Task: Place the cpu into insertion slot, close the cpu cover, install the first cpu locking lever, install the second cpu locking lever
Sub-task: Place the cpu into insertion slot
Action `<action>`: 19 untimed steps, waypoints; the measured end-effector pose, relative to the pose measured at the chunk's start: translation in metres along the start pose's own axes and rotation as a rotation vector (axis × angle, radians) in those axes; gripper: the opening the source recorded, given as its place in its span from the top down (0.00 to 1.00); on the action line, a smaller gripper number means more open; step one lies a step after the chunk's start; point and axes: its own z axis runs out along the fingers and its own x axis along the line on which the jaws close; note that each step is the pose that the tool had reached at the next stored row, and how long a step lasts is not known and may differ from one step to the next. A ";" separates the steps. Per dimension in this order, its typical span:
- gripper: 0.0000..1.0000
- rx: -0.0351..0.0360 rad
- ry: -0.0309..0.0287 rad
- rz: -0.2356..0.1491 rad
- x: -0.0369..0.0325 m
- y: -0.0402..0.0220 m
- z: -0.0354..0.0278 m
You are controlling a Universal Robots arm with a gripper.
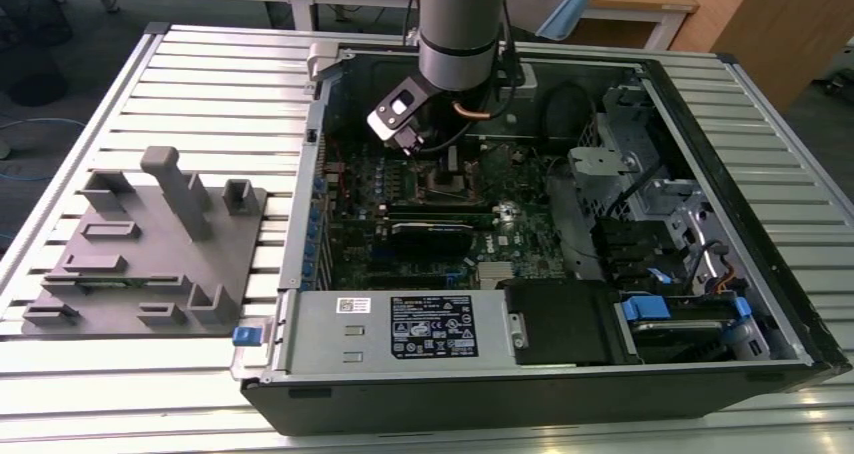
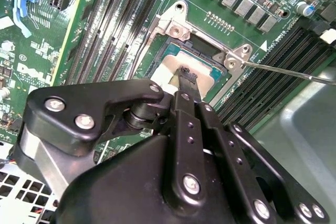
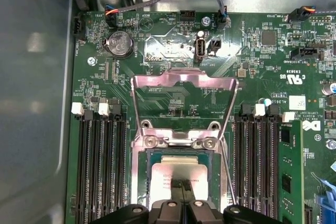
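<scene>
The cpu [image 3: 176,169], a silvery square chip, lies flat in the insertion slot [image 3: 153,156] on the green board. In the second wrist view the cpu [image 2: 169,72] shows pale inside the slot [image 2: 205,49]. My gripper [image 3: 181,186] is shut, its black tips together over the middle of the chip's top; I cannot tell whether they touch it. The same tips show on my gripper [image 2: 186,74] in the second wrist view. The cpu cover [image 3: 181,79] stands swung up, open, behind the slot. A thin locking lever [image 2: 283,71] sticks out beside the socket. In the exterior view my gripper [image 1: 430,152] hangs just above the slot [image 1: 447,181].
Long black memory slots [image 3: 102,166] flank the socket on both sides. The open computer case [image 1: 747,304] walls in the board, with a power supply [image 1: 400,324] and drive cage [image 1: 667,304] at the near side. A grey fixture block [image 1: 147,244] sits at the exterior view's left.
</scene>
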 end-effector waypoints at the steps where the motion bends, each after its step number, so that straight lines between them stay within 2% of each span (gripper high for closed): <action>1: 0.89 -0.0002 0.0004 0.000 0.0001 0.0000 0.0002; 5: 0.89 -0.0005 0.0007 0.000 0.0001 0.0001 0.0000; 7: 0.89 -0.0019 0.0031 0.000 0.0006 0.0004 -0.0016; 9: 0.89 -0.0007 0.0012 0.000 0.0005 0.0005 -0.0072; 14: 0.89 -0.0004 0.0009 0.000 0.0008 0.0010 -0.0192; 19: 0.89 -0.0005 0.0012 0.000 0.0009 0.0011 -0.0212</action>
